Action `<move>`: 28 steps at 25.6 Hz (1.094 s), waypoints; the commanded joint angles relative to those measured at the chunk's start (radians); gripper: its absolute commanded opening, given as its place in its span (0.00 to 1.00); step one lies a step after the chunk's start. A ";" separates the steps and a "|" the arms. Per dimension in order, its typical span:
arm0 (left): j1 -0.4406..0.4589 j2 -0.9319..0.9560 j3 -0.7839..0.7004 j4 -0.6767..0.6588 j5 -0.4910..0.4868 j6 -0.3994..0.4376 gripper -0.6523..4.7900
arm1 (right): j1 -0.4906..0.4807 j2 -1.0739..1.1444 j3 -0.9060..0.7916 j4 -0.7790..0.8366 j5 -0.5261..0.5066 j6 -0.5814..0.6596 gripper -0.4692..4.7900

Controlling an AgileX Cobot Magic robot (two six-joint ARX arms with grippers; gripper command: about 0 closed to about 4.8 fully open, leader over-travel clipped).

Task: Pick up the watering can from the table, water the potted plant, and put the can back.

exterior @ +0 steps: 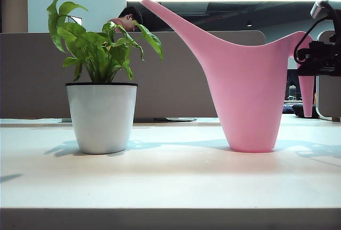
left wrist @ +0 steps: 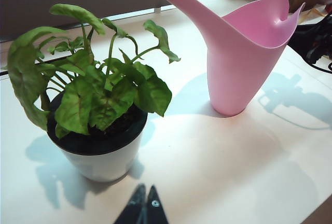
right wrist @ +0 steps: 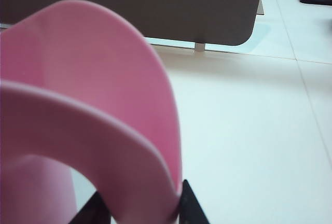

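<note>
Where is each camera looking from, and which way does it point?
Exterior view: low at the table edge, looking level at the potted plant and watering can; the right gripper shows at the handle.
Left wrist view: above, looking down at the plant and can; the left gripper, shut, shows.
Right wrist view: behind the can's handle; the right gripper's fingers clamp it.
All three share the pink can.
</note>
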 commanded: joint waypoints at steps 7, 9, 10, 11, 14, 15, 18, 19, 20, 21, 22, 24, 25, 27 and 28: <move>0.000 -0.002 0.005 0.005 -0.002 0.020 0.11 | 0.000 0.033 0.002 -0.036 0.001 0.003 0.20; 0.001 -0.002 0.005 0.005 -0.002 0.020 0.11 | 0.000 0.033 0.002 -0.037 0.001 0.003 0.27; 0.001 -0.002 0.005 0.005 -0.002 0.020 0.11 | 0.000 0.033 0.002 -0.037 0.001 0.003 0.30; 0.001 -0.002 0.005 0.005 -0.002 0.020 0.11 | 0.000 0.033 0.002 -0.037 0.002 0.003 0.36; 0.001 -0.002 0.005 0.005 -0.002 0.020 0.11 | 0.000 0.033 0.002 -0.031 0.002 -0.007 0.40; 0.001 -0.002 0.005 0.005 -0.002 0.020 0.11 | 0.000 0.034 0.002 -0.031 0.006 -0.019 0.41; 0.001 -0.002 0.005 0.005 -0.002 0.020 0.11 | 0.000 0.054 0.002 -0.031 0.013 -0.023 0.43; 0.001 -0.002 0.005 0.005 -0.002 0.020 0.11 | 0.000 0.061 0.003 -0.032 0.012 -0.023 0.45; 0.001 -0.002 0.005 0.005 -0.002 0.020 0.11 | 0.000 0.071 0.003 -0.034 0.013 -0.023 0.54; 0.001 -0.002 0.005 0.005 -0.002 0.020 0.11 | 0.001 0.076 0.003 -0.034 0.013 -0.023 0.55; 0.000 -0.002 0.005 0.005 -0.002 0.020 0.11 | 0.001 0.080 0.003 -0.033 0.013 -0.023 0.55; 0.001 -0.002 0.005 0.005 -0.002 0.020 0.11 | 0.000 0.087 0.003 -0.026 0.013 -0.023 0.55; 0.001 -0.002 0.005 0.005 -0.002 0.020 0.11 | 0.000 0.090 0.003 -0.013 0.013 -0.023 0.55; 0.001 -0.002 0.005 0.005 -0.002 0.020 0.11 | 0.001 0.101 0.003 0.024 0.012 -0.023 0.55; 0.001 -0.002 0.005 0.005 -0.002 0.020 0.11 | 0.001 0.106 0.003 0.034 0.012 -0.023 0.55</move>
